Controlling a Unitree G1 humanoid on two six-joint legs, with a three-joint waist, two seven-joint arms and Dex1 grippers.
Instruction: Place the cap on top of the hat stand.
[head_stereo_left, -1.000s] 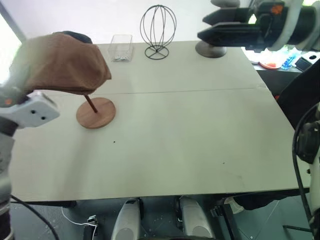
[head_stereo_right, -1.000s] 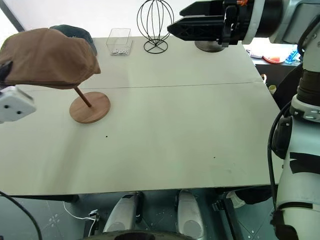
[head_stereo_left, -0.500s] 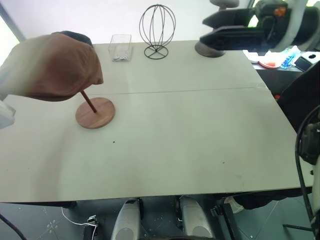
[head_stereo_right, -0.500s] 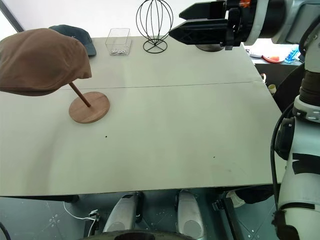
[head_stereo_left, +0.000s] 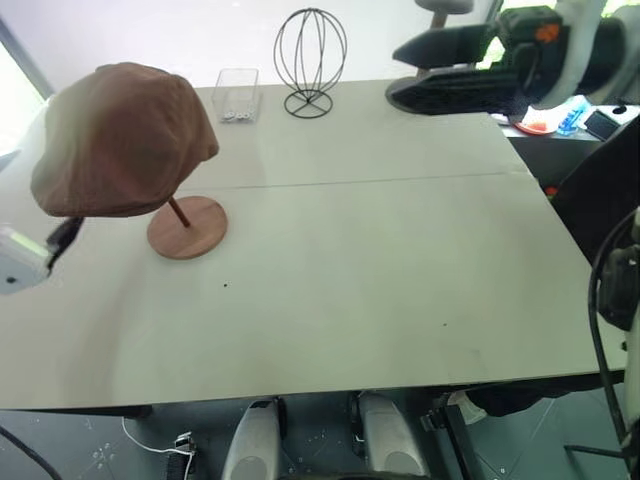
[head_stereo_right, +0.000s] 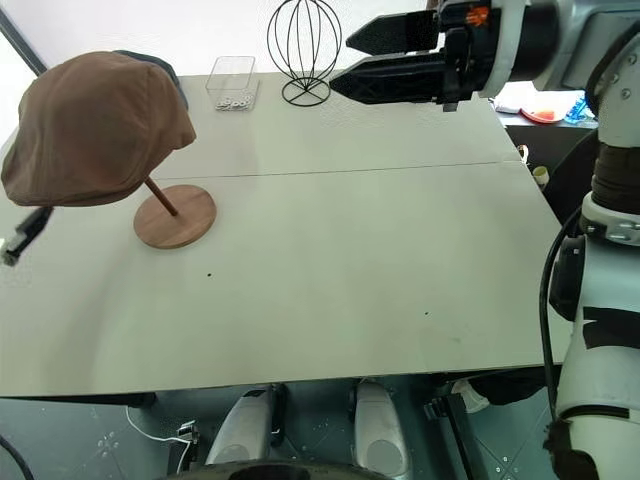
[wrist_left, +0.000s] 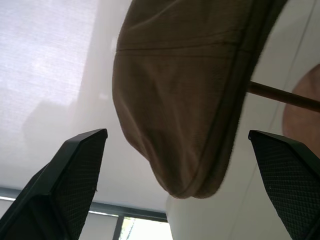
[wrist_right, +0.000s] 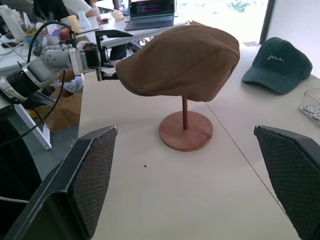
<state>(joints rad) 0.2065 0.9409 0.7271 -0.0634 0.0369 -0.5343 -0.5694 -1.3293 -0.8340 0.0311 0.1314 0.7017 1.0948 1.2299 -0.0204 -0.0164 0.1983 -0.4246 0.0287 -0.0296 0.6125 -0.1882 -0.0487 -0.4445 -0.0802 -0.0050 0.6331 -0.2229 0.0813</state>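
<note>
You see the cap (head_stereo_right: 95, 130) sitting on top of the hat stand (head_stereo_right: 175, 215), draped over the top so the disc is hidden; only the slanted rod and the round wooden base show beneath it, near the left side of the table (head_stereo_right: 350, 280); the cap tilts, its lower edge hanging toward the table's left edge. Your left gripper (wrist_right: 106, 55) sits just beside that lower edge; in the left wrist view its two black fingers (wrist_left: 70, 180) stand wide apart with the cap's rim between them and touching neither, so it holds nothing. Your right gripper (head_stereo_right: 345, 65) hangs high over the far side of the table, pointing left, its fingers spread wide and empty; in the right wrist view the cap and stand lie well ahead between its fingers (wrist_right: 85, 175). Behind the cap lies a dark green cap (wrist_right: 280, 62) at the far left corner; a small clear box (head_stereo_right: 232, 82) stands next to it, then a black wire stand (head_stereo_right: 305, 50), and a grey stand (head_stereo_left: 425, 95) is partly hidden behind your right arm.
</note>
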